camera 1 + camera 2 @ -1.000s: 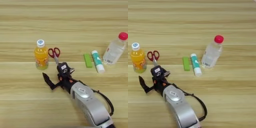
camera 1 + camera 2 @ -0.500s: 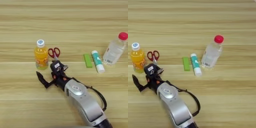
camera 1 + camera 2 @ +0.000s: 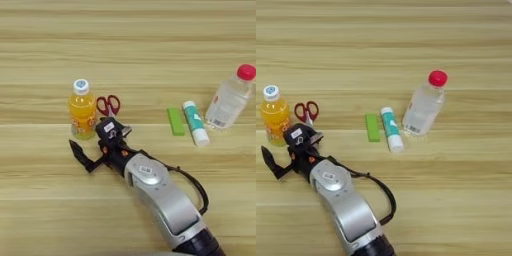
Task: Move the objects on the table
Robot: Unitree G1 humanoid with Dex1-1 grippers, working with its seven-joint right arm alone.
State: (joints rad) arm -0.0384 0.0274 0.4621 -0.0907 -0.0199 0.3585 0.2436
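Desk (image 3: 130,45): broad light-wood surface, horizontal grain.
Orange-drink bottle with white cap (image 3: 82,110): upright, left.
Red-handled steel scissors (image 3: 108,106): flat, just right of bottle.
White stick with teal label (image 3: 195,122): lying between green block (image 3: 175,120) and clear red-capped bottle (image 3: 229,98).
Right gripper (image 3: 92,145): black fingers spread, empty, just before the orange bottle.

I see the light-wood table (image 3: 128,45) filling the frame, its plank grain running left to right. At middle left an orange-drink bottle (image 3: 82,109) stands upright with red-handled scissors (image 3: 108,106) just beside it. At middle right lie a green block (image 3: 175,121), a white tube-shaped stick (image 3: 195,123) and a standing clear red-capped bottle (image 3: 230,97).
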